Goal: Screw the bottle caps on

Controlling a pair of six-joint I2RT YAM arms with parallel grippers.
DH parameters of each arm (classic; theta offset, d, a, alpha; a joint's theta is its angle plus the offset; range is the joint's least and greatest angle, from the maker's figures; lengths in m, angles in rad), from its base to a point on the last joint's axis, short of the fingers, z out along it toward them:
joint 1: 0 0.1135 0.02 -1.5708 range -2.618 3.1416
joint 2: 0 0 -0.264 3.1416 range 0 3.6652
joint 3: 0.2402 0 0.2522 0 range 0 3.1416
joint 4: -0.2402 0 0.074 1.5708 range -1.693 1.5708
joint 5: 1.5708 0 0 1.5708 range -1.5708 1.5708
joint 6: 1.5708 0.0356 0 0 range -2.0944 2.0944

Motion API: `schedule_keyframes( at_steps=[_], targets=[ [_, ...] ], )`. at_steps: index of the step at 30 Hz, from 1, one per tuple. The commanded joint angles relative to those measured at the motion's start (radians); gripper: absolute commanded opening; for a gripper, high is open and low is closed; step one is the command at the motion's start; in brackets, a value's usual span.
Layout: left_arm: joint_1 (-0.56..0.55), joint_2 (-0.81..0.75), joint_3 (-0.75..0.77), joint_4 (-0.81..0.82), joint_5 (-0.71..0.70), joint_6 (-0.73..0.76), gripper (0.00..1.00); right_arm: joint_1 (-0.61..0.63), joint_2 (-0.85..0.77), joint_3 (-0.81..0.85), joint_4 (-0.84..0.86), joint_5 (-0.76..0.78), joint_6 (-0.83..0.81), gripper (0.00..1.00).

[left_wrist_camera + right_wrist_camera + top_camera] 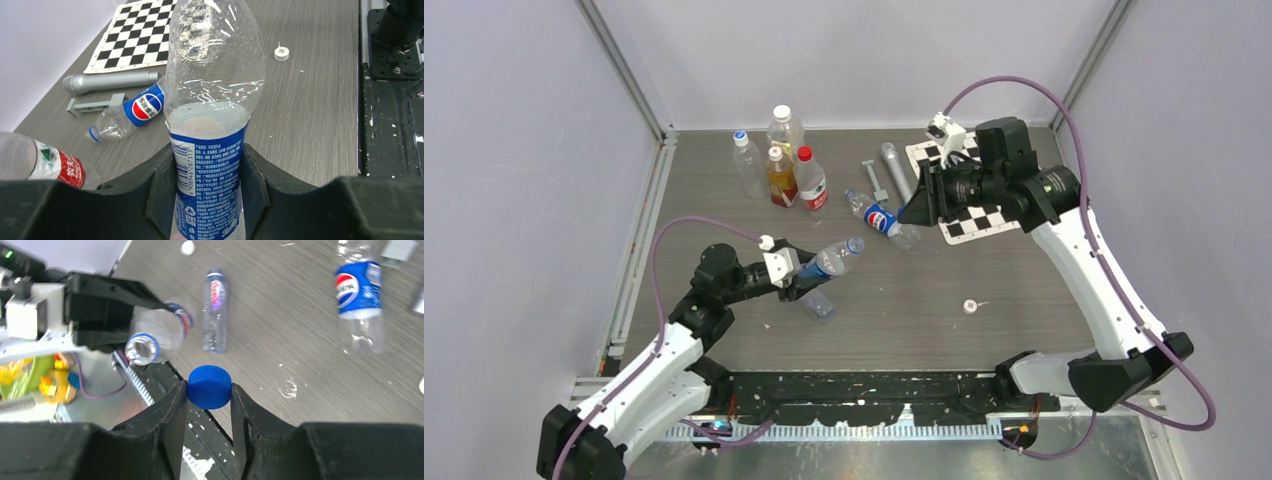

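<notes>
My left gripper (802,276) (207,156) is shut on a clear bottle with a blue label (829,259) (210,125), held tilted above the table. Its open mouth (141,348) points toward the right arm. The right gripper (914,212) (209,391) is shut on a blue cap (209,386), a short way off from that mouth and apart from it. A Pepsi bottle (879,217) (357,295) lies uncapped mid-table. A nearly plain bottle (819,303) (215,310) lies under the held one. One white cap (970,306) (281,53) rests on the table.
Several upright bottles stand at the back, among them an amber one (781,176) and a red-capped one (811,181). A grey cylinder (894,170) and a checkerboard sheet (969,215) lie at the back right. Frame walls enclose the table.
</notes>
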Motion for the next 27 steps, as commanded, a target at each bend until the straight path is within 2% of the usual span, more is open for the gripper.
schedule_keyframes(
  at_steps=[1, 10, 27],
  targets=[
    [-0.004, 0.037, 0.090, 0.042, 0.065, 0.057, 0.28, 0.060, 0.081, 0.130, -0.130, -0.148, -0.144, 0.04],
    [-0.017, 0.110, 0.154, 0.042, 0.103, 0.076, 0.27, 0.159, 0.158, 0.194, -0.162, -0.135, -0.204, 0.05],
    [-0.029, 0.076, 0.134, 0.009, 0.041, 0.072, 0.17, 0.185, 0.117, 0.189, -0.095, -0.114, -0.174, 0.02]
  ],
)
